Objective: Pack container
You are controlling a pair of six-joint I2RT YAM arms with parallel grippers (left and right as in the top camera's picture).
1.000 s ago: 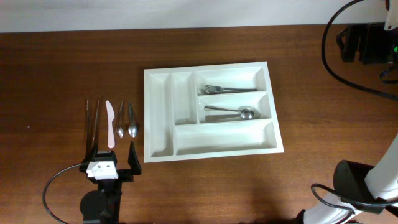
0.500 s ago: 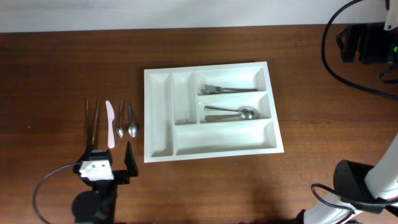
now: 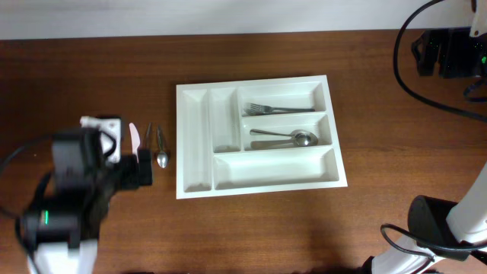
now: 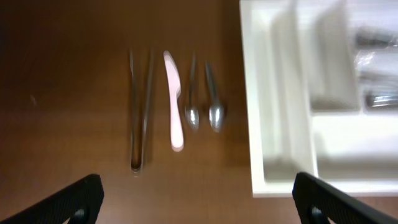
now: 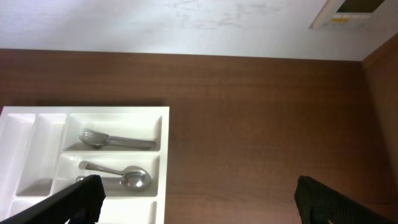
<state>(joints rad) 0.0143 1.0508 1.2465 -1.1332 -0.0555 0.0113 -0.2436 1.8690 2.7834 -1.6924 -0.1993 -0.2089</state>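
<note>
Lying hidden overhead, tongs [image 4: 136,163] show from left wrist.

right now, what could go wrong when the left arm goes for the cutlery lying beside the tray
1. The two small spoons lie almost touching, so the wide-open left fingers may catch both or knock one askew.
2. The pale knife sits close beside the tongs; a grab at either could drag its neighbour.

Soft, even light falls from above on a dark wooden table [image 3: 304,228]. The white tray [image 3: 274,169] is bright, with faint shadows in its compartments. The left wrist view is dim and motion-blurred, its tray glaring. The right wrist view is sharp, its pale wall [image 5: 186,25] evenly lit.
</note>
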